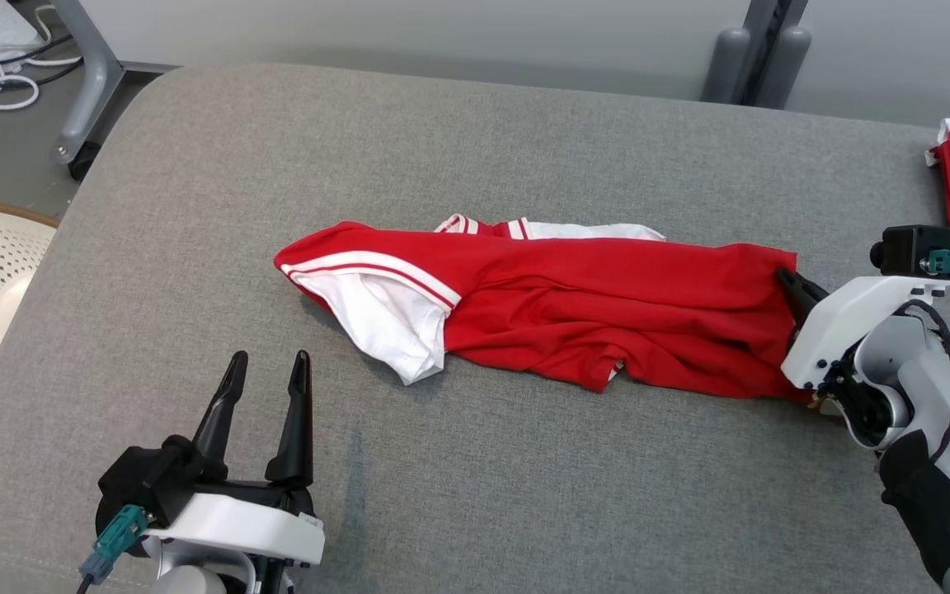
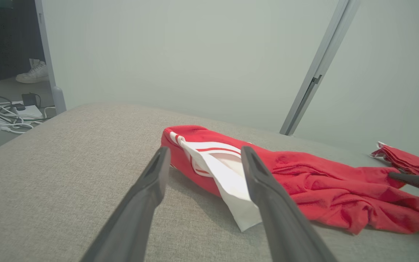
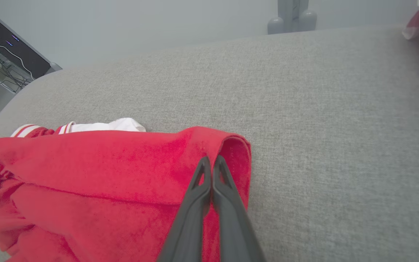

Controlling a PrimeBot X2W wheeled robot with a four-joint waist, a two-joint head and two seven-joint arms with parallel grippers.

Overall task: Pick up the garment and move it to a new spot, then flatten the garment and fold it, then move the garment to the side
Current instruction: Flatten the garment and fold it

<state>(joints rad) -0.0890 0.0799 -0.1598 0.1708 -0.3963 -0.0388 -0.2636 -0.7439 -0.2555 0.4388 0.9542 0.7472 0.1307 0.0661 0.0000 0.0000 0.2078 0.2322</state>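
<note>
Head view first: the red and white garment [image 1: 574, 313] lies bunched in a long strip in the middle of the gray cushion [image 1: 475, 132]. The right gripper [image 1: 797, 289] is at the garment's right end with its fingers squeezed together, and it looks like they pinch the cloth there. To do this step well, I think it should lift slowly so the cloth does not slip out, and go high enough that nothing drags. The right arm comes in from the right side, low and tipped toward the cloth. The left gripper [image 1: 265, 388] sits at the lower left, spread wide, holding nothing, near the garment but not touching it. Left wrist view: its spread fingers [image 2: 144, 203] point toward the white sleeve end. Right wrist view: the two dark fingers [image 3: 195, 203] lie tight together on the red hem.
</note>
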